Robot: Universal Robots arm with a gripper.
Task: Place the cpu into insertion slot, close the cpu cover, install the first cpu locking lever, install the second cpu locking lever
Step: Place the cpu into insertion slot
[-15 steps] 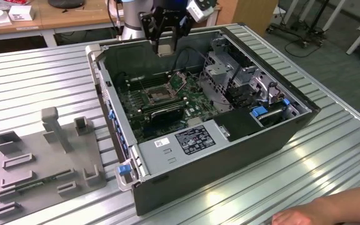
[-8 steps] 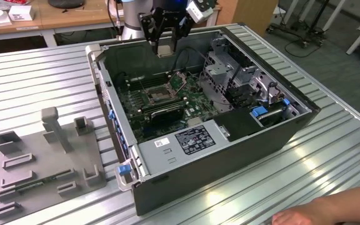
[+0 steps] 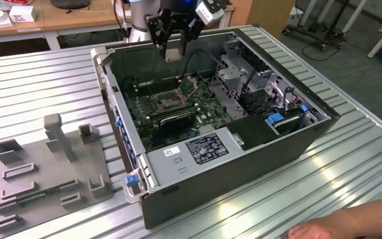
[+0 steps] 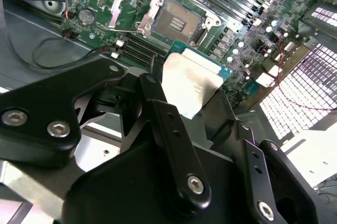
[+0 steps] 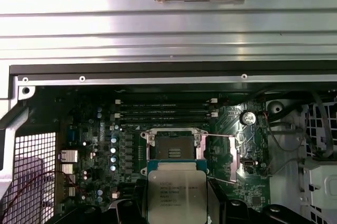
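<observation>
A ribbed metal table is carrying the work, and a wooden desk is standing behind it. From the exterior view's left, a grey fixture with upright holders is lying on the table, close beside the open computer case on its side in the middle. A person's hand is resting at the lower edge on the exterior view's right.

The exterior view is showing the gripper hanging above the far rim of the case, clear of the motherboard. The second wrist view is showing its black fingers clamped on opposite edges of the cpu, with the pale metal face exposed between them. The first wrist view is showing the chip's printed face and the memory slots beyond.

The cpu is sitting in the claw's grip above the board. The insertion slot is lying open beneath it, just beyond the chip's edge in both wrist views, and is unoccupied.

The cpu cover appears to be swung back beside the slot, though its angle is hard to judge. Black cables are running down close to the socket. A metal drive cage is rising just beside it, and the grey power supply box is sitting nearer the case front.
</observation>
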